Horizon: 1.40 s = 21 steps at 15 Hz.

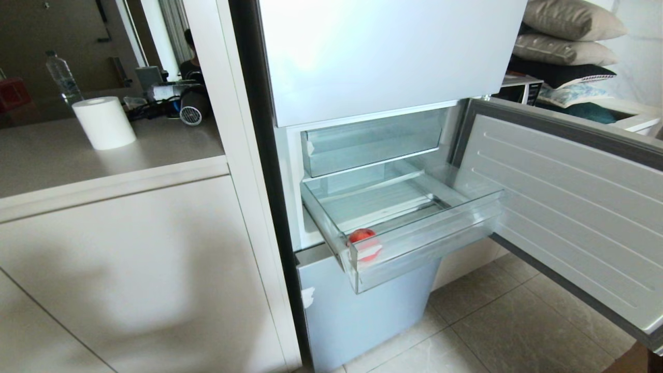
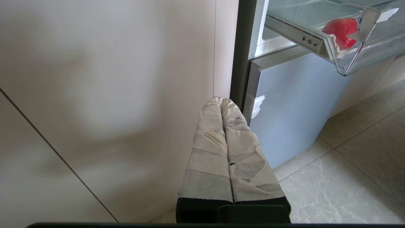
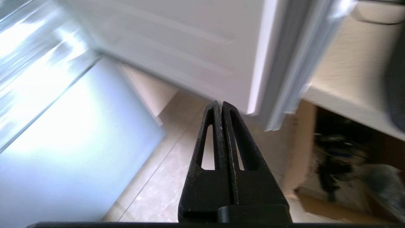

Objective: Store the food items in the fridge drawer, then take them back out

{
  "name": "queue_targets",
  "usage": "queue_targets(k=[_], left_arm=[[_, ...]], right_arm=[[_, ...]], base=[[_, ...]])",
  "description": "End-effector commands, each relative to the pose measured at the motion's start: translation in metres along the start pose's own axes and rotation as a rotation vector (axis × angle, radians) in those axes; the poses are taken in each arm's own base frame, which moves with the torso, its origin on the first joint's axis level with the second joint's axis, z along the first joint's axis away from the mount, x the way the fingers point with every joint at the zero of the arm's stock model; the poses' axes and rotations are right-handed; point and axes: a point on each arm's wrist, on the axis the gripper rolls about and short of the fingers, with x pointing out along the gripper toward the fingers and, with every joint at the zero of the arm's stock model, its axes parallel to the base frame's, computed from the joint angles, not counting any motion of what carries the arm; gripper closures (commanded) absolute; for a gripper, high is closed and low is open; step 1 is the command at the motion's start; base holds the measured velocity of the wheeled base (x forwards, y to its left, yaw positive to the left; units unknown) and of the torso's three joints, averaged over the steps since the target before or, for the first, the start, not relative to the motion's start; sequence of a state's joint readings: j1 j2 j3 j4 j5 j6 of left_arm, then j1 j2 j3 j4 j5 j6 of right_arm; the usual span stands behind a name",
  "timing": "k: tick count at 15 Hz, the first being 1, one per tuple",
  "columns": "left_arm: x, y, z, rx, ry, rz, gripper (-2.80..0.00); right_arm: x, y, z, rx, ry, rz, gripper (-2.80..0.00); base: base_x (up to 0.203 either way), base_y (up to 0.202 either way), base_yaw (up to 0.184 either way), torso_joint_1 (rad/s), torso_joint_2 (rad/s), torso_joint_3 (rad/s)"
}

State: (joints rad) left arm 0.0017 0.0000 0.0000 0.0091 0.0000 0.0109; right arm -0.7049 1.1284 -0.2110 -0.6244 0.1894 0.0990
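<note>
Fruit point(image 1: 362, 236) lies in pulled-out fridge drawer's point(image 1: 440, 235) front corner.

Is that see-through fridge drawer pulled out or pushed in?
Pulled out. The fridge drawer juts well past the fridge body beside the open door, and the red food item sits in its front corner.

Glossy clear plastic fridge drawer point(image 1: 414, 243), glossy pale blue-grey door panel point(image 1: 357, 311), smooth marbled floor tiles point(image 1: 492, 331), matt whitish-grey left-pincer tape-wrapped fingers point(image 2: 234, 152).
</note>
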Motion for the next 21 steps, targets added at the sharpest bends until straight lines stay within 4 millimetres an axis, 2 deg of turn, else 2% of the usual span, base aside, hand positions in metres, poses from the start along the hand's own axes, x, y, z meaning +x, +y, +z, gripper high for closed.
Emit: queue_targets(k=[1, 6, 8, 11, 14, 15, 17, 21], left_arm=[[0.000, 0.000, 0.000, 0.000, 0.002, 0.001, 0.00], [0.000, 0.000, 0.000, 0.000, 0.002, 0.000, 0.00], [0.000, 0.000, 0.000, 0.000, 0.002, 0.000, 0.00], [0.000, 0.000, 0.000, 0.000, 0.002, 0.001, 0.00], [0.000, 0.000, 0.000, 0.000, 0.002, 0.000, 0.00], [0.000, 0.000, 0.000, 0.000, 0.002, 0.000, 0.00], [0.000, 0.000, 0.000, 0.000, 0.002, 0.000, 0.00], [0.000, 0.000, 0.000, 0.000, 0.002, 0.000, 0.00]], right_arm=[[-0.005, 0.005, -0.006, -0.005, 0.005, 0.034, 0.00], [-0.005, 0.007, -0.006, -0.020, 0.004, 0.050, 0.00], [-0.002, 0.024, 0.001, -0.054, -0.006, 0.176, 0.00], [-0.003, 0.069, 0.018, -0.126, 0.020, 0.449, 0.00], [-0.003, 0.120, 0.061, -0.154, 0.150, 0.612, 0.00], [0.003, 0.139, 0.069, -0.169, 0.219, 0.645, 0.00], [0.025, 0.176, 0.067, -0.208, 0.358, 0.679, 0.00], [0.063, 0.234, 0.056, -0.263, 0.468, 0.708, 0.00]], base=[[0.000, 0.000, 0.000, 0.000, 0.00, 0.000], [0.000, 0.000, 0.000, 0.000, 0.00, 0.000], [0.000, 0.000, 0.000, 0.000, 0.00, 0.000], [0.000, 0.000, 0.000, 0.000, 0.00, 0.000], [0.000, 0.000, 0.000, 0.000, 0.00, 0.000], [0.000, 0.000, 0.000, 0.000, 0.00, 0.000], [0.000, 0.000, 0.000, 0.000, 0.00, 0.000], [0.000, 0.000, 0.000, 0.000, 0.00, 0.000]])
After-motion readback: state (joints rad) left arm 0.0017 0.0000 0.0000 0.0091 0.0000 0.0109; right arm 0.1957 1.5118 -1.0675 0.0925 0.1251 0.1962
